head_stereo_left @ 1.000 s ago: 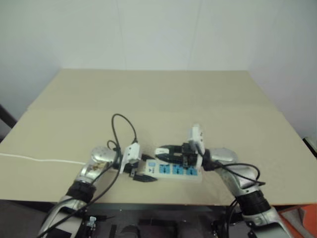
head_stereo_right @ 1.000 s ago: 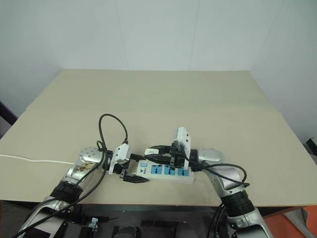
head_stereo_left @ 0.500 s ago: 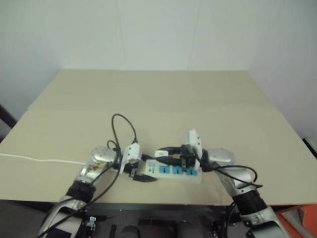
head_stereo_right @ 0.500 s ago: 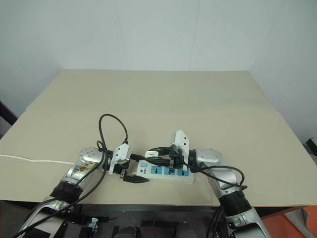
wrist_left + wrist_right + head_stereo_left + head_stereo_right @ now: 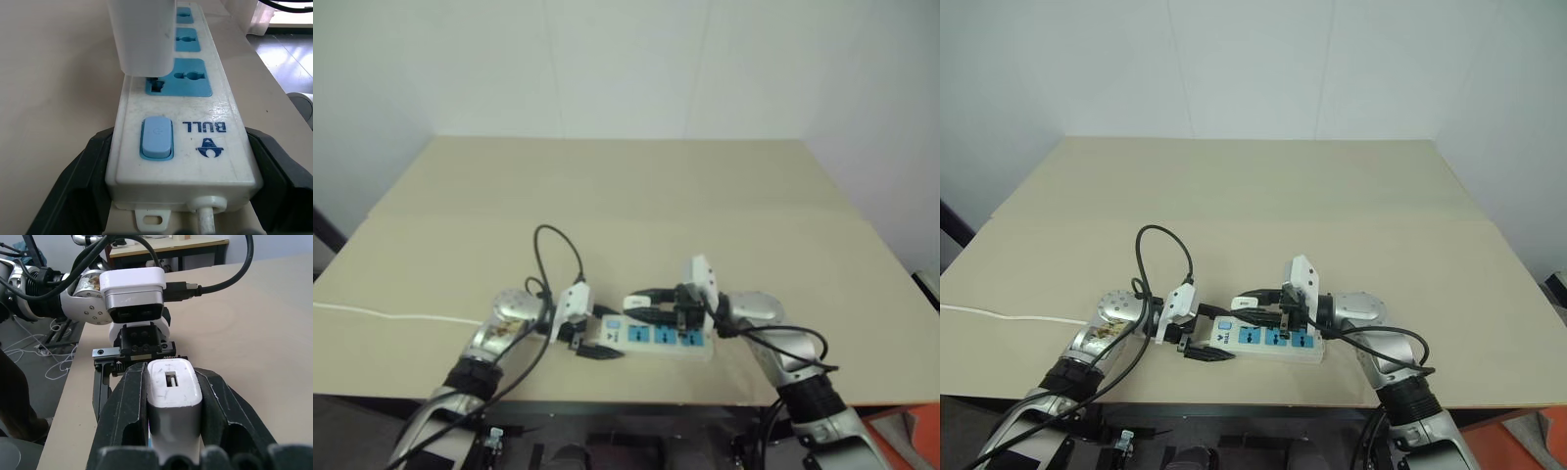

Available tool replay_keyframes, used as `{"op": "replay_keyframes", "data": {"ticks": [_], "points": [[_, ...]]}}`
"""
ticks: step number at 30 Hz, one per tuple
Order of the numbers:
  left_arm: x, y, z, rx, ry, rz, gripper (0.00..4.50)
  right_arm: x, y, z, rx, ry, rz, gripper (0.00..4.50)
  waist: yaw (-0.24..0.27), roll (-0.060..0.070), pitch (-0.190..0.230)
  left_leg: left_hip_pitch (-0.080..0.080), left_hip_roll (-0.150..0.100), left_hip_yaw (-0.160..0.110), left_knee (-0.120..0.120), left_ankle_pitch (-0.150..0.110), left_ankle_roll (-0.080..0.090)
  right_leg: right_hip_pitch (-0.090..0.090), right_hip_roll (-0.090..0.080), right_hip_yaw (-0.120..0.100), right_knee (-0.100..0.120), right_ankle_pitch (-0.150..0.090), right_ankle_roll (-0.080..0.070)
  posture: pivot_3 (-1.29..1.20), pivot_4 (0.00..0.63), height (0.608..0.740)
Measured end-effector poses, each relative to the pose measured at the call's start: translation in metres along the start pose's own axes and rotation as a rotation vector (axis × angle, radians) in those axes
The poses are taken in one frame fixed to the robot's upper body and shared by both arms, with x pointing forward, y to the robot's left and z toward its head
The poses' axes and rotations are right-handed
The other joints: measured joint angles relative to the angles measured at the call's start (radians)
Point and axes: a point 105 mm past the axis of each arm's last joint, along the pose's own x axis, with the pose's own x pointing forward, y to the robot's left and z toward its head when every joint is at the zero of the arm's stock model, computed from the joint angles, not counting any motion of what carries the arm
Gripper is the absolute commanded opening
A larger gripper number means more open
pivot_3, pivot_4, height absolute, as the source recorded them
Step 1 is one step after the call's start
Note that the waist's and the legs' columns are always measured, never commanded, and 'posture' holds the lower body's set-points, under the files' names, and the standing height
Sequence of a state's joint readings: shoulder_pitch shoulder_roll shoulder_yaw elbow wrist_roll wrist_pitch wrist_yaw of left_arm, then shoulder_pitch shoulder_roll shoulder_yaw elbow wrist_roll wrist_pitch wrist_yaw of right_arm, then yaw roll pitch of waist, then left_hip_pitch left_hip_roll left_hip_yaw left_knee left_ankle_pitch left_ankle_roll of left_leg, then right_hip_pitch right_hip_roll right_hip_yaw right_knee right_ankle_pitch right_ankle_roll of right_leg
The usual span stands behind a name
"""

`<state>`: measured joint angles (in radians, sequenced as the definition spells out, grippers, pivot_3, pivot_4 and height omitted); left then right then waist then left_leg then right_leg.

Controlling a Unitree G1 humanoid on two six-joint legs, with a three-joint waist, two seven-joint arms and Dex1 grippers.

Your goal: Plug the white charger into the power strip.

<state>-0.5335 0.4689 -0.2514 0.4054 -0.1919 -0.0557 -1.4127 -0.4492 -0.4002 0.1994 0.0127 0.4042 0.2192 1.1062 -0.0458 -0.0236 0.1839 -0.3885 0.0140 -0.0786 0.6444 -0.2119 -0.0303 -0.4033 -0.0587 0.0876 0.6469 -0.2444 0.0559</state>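
Right gripper (image 5: 168,431) — jaws clenched on the white charger (image 5: 173,401), one black finger (image 5: 128,416) down each long side, so the block cannot twist while its prong end is lowered. In the left wrist view the charger (image 5: 142,36) stands upright just over the socket nearest the switch (image 5: 156,138); its underside sits at the face's edge, whether prongs are already in the holes cannot be told. It looks set a little toward one side of the blue face, so the judgement is: insertion in hand, not finished.

Left gripper (image 5: 156,205) — jaws spread wide and grasping the power strip (image 5: 195,127) across its cord end, a black finger (image 5: 73,186) against each long edge. Likely reason: pin the strip against the downward push so it does not slide or tip.

Outward: strip lies flat near the front edge of the desk (image 5: 626,186), between both arms; its thin white cord (image 5: 391,315) trails off over the desk's left edge.
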Motion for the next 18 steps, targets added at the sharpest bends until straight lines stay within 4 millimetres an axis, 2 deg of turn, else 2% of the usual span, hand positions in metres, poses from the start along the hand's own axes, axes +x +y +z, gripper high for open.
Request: {"op": "replay_keyframes", "data": {"ticks": [18], "points": [[0.0013,0.0001,0.0002,-0.008,-0.002,0.001,3.31,0.0001,-0.0018,-0.0002,0.003,-0.003,-0.006,1.17,0.000,0.000,0.000,0.000,0.000,0.000,0.000,0.000,0.000,0.000,0.000,0.000,0.000,0.000,0.000,0.00,0.150,0.740]]}}
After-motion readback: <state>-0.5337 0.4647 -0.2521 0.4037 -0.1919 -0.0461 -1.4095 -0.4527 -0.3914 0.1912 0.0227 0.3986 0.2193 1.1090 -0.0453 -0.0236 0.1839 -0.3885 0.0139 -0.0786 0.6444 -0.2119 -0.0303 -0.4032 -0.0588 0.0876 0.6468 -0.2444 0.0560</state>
